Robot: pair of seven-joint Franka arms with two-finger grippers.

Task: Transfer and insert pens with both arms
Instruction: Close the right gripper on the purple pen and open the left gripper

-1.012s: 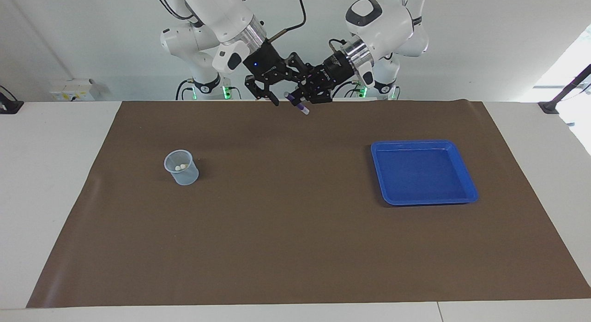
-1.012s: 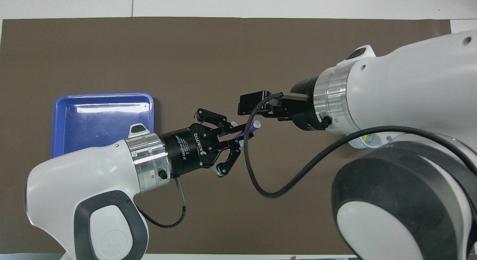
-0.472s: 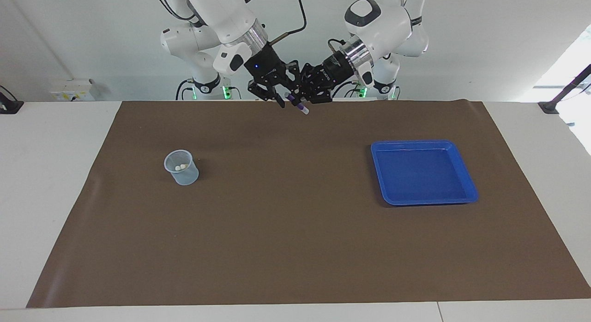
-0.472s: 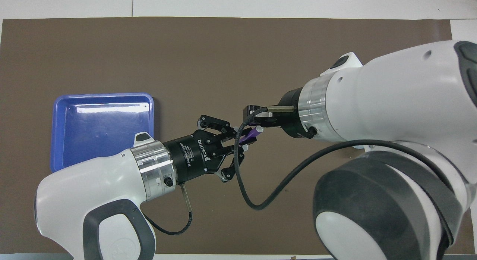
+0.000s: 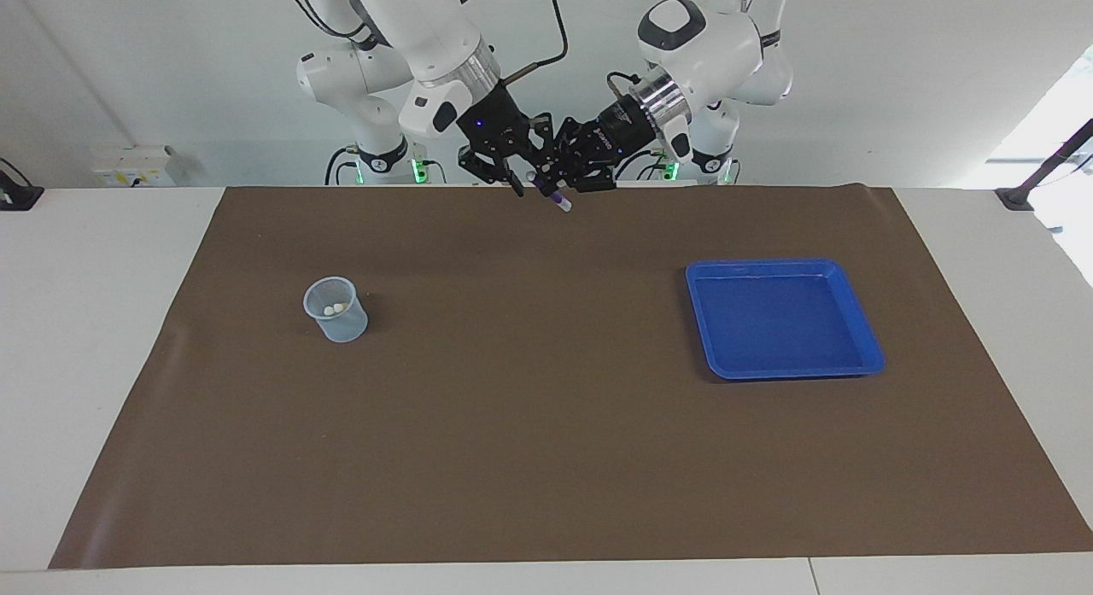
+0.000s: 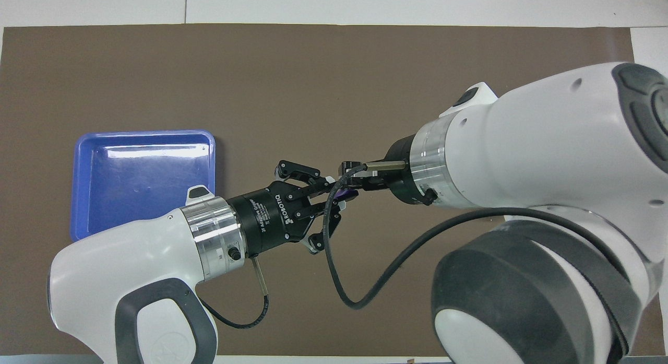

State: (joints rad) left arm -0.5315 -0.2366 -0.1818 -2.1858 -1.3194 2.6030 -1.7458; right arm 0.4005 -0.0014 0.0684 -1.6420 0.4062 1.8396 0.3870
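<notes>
Brown matting covers the tabletop; above its robot-side edge the left gripper [image 5: 559, 170] jaws clamp the purple pen [image 5: 556, 195] for handover, right gripper [image 5: 512, 170] jaws spread around it.

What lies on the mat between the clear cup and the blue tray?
Nothing: the facing view shows only bare brown mat between the clear cup and the blue tray.

**Mostly plastic and matte stuff here**

Matte brown mat [image 5: 546, 424], smooth, looks like paper or vinyl. Glossy blue plastic tray [image 5: 862, 322], catching glare. Translucent plastic cup [image 5: 336, 310]. Smooth white plastic shells on both arms [image 6: 548, 139], brushed metal wrist rings [image 6: 211, 238], black matte grippers. Rubbery black cable [image 6: 396, 265].
</notes>
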